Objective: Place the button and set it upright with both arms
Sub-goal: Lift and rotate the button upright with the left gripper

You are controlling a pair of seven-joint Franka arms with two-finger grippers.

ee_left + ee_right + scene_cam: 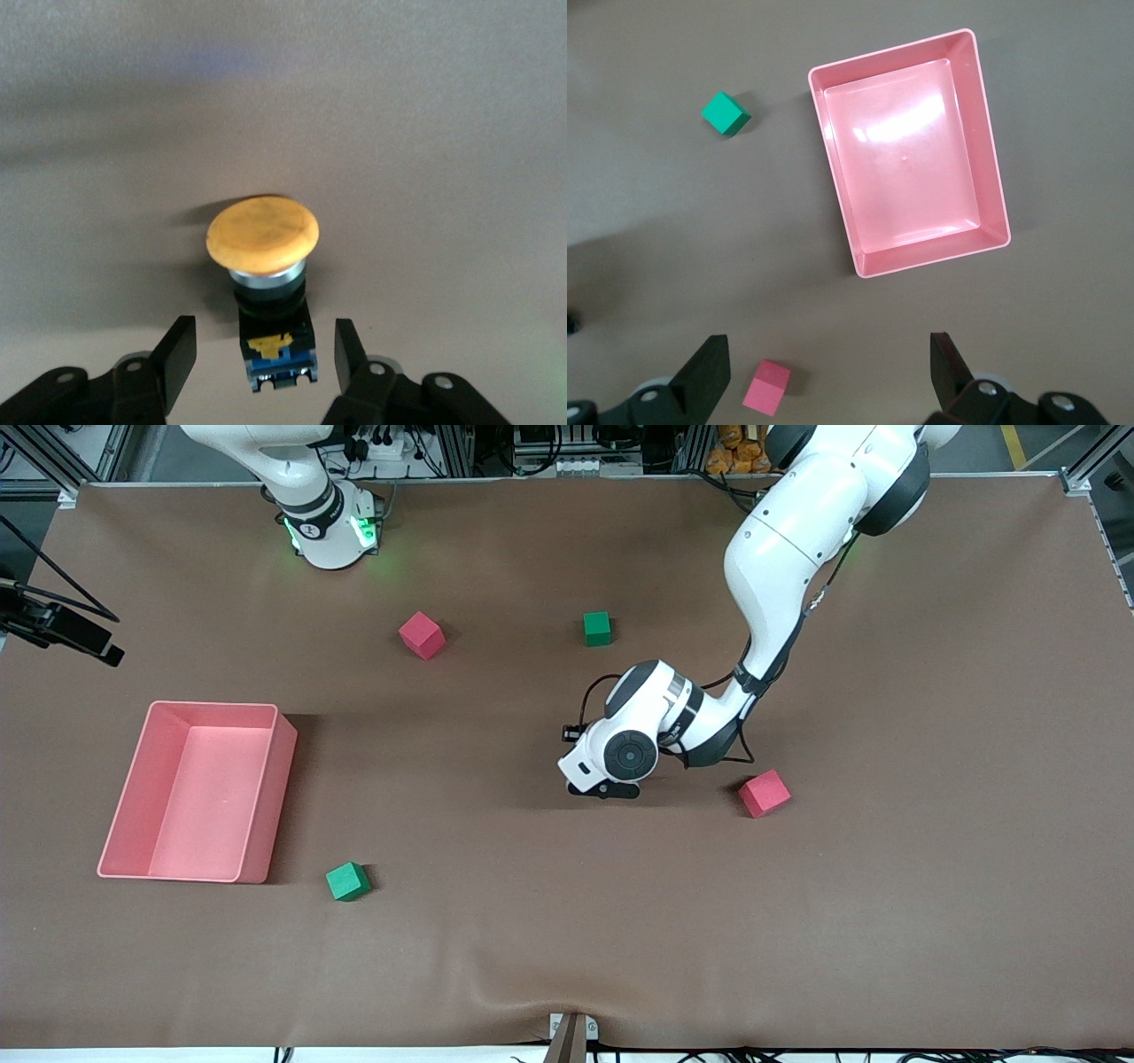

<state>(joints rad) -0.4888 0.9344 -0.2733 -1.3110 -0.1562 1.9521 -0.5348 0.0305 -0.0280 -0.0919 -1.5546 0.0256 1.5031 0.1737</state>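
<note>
The button (263, 235) has a round orange cap and a black-and-blue body with a yellow mark. It rests on the brown table cover, its base end toward my left gripper (263, 341). The two black fingers (177, 354) stand on either side of the body with a gap on each side, so the gripper is open. In the front view the left hand (605, 789) is low over the middle of the table and hides the button. My right gripper (828, 372) hangs high and open over a pink cube (766, 388), holding nothing.
A pink bin (270, 806) (930, 258) sits toward the right arm's end. A green cube (347, 881) (726, 114) lies beside it, nearer the camera. A pink cube (421, 635) and a green cube (597, 628) lie nearer the bases. Another pink cube (764, 793) lies beside the left hand.
</note>
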